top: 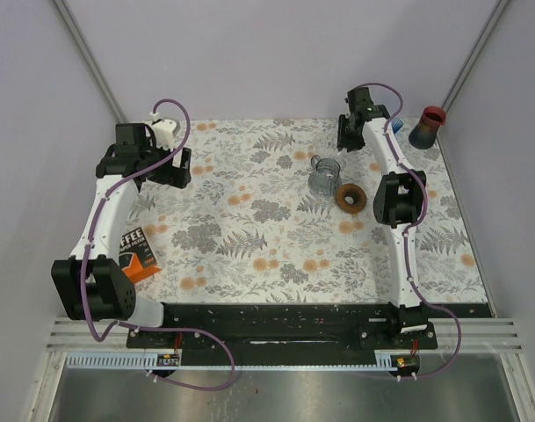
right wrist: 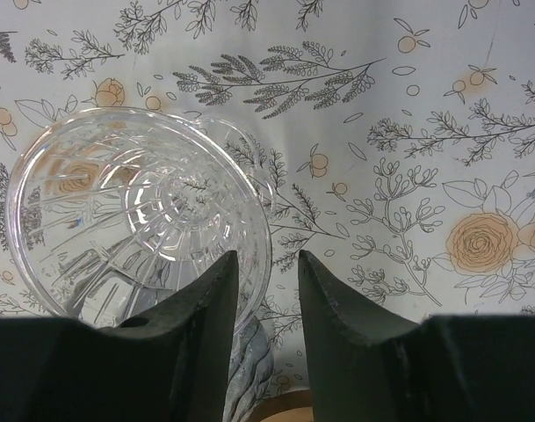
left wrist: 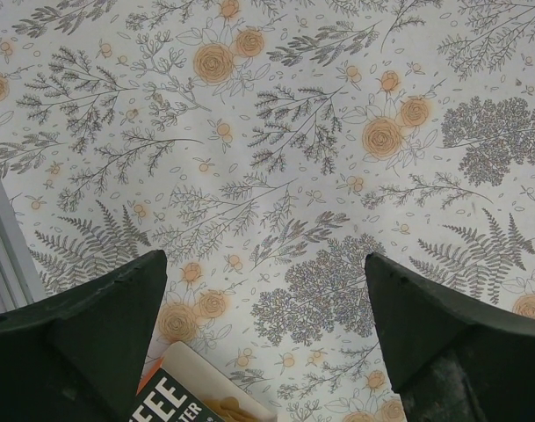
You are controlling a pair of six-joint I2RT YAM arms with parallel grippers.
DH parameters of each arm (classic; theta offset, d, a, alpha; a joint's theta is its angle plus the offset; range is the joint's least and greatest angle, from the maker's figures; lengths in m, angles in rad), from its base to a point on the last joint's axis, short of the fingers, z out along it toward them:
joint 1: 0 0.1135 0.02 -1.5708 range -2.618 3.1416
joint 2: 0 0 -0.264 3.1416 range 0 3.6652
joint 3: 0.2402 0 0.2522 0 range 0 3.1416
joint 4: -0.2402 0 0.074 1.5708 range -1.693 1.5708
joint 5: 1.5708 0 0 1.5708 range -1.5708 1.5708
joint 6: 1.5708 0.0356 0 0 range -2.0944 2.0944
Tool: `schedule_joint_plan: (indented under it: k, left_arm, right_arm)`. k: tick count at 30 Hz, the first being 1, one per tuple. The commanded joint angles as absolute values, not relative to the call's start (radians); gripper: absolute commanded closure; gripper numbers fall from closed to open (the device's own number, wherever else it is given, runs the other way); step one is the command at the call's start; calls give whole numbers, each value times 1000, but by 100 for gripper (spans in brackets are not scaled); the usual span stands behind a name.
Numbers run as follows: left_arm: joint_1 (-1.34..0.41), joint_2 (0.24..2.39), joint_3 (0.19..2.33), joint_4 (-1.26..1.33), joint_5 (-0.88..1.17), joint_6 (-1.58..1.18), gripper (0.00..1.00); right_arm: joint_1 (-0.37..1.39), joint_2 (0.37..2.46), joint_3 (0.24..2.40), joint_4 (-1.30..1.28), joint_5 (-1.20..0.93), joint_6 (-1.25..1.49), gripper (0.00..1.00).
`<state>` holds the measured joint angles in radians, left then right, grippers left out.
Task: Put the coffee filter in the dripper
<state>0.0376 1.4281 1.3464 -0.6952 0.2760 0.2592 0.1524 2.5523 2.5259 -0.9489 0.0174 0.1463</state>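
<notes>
Below, clear ribbed dripper (right wrist: 135, 220) — conical, floral cloth (right wrist: 408, 132)

Clear glass dripper (right wrist: 118, 211) at L, edge in R gripper (right wrist: 267, 272) narrow gap.

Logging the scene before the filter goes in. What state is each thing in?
Dripper: upright, empty, no filter inside.
Filter box: lying flat, untouched.
Brown ring: lying flat beside the dripper.
Cup: standing at the far right corner.
Left gripper: wide open, empty.
Right gripper: jaws narrowly apart by the dripper's rim.
</notes>
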Motion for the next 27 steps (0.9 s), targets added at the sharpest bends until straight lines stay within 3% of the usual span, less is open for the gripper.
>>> schedule_joint_plan:
  k: [1,10,15,21,25,27]
  left_arm:
    - [37,1416,1345,-676,268,272,1]
    - [35,1425,1347,-678,264,281,1]
    - [35,1431,1347,-678,259,285,1]
    - [37,1451,1362,-690,249,290,1]
    - [37,1451,1362,-696,252,291,1]
    - [37,1451,1359,-698,252,293,1]
  right_arm:
    - [153,2545,2562,-914,26,143,58]
    - [140,2473,2628,-908,32,89,50]
    - [83,2421,2654,-897,6,94,52]
    - [106,2291,2449,-911,-238,-57,38]
    - [147,2208,2265,-913,-215,-74,27]
    - [169,2178,2180,-899,-177,-60,27]
